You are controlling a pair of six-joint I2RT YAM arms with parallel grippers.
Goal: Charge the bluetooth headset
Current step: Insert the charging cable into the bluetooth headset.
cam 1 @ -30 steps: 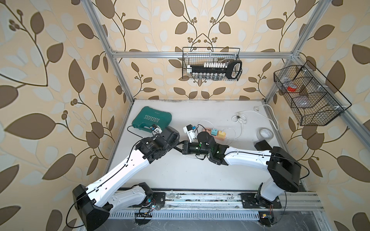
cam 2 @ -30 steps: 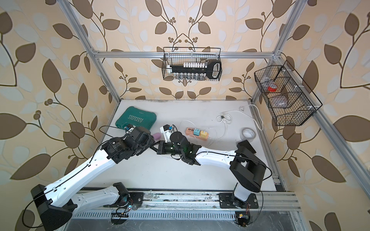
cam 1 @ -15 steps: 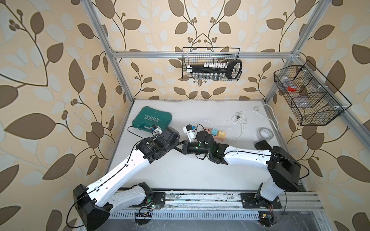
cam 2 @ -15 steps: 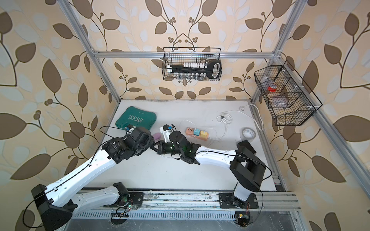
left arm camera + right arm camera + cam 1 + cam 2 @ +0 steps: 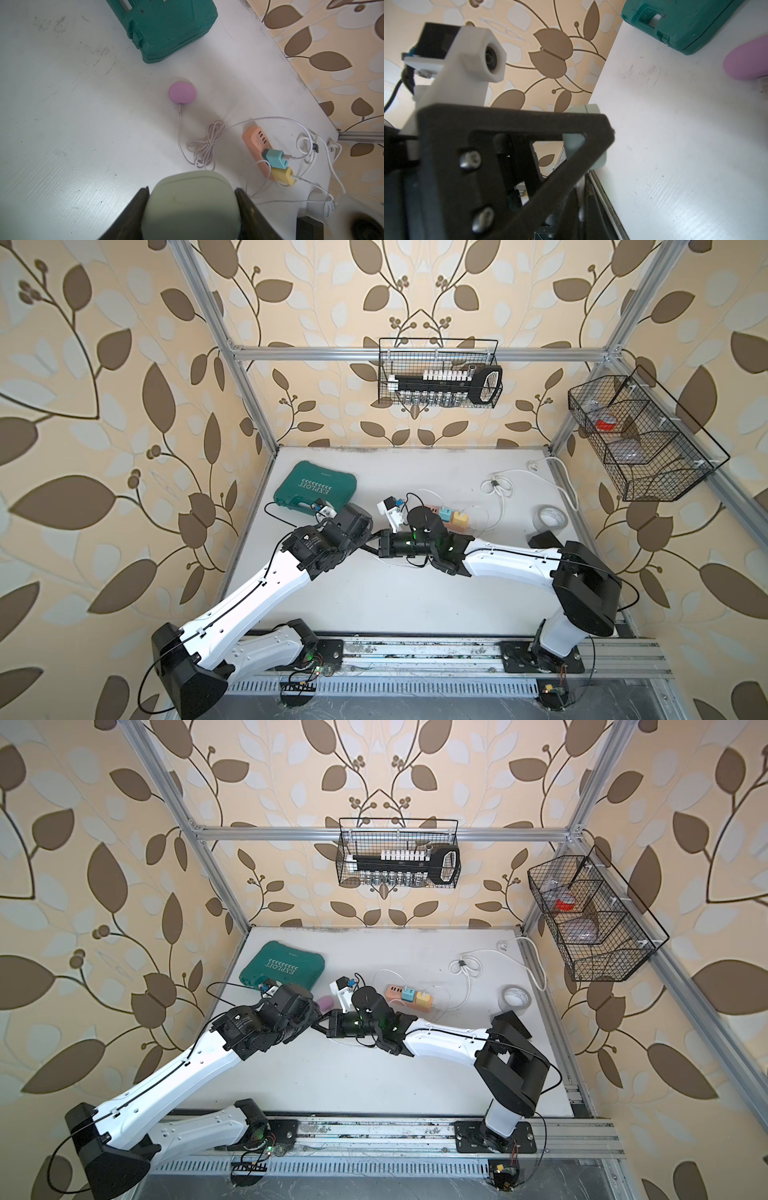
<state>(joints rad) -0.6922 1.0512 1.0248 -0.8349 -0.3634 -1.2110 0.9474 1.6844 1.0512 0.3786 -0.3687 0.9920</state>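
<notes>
Open room being offered on bench (image 5: 407,601) near half; green toolbox (image 5: 316,489) crowding far left edge. Pale green headset case (image 5: 191,205) being pinched over bench by left fingers (image 5: 133,216); right fingers (image 5: 508,122) being pressed together beside it.

The view is filled by the right gripper (image 5: 609,135), its jaws closed. A pale green case (image 5: 592,108) is seen behind its tip. On the white worktop (image 5: 675,145) beyond, a green toolbox (image 5: 685,25) and a pink object (image 5: 747,62) are seen close together.
</notes>
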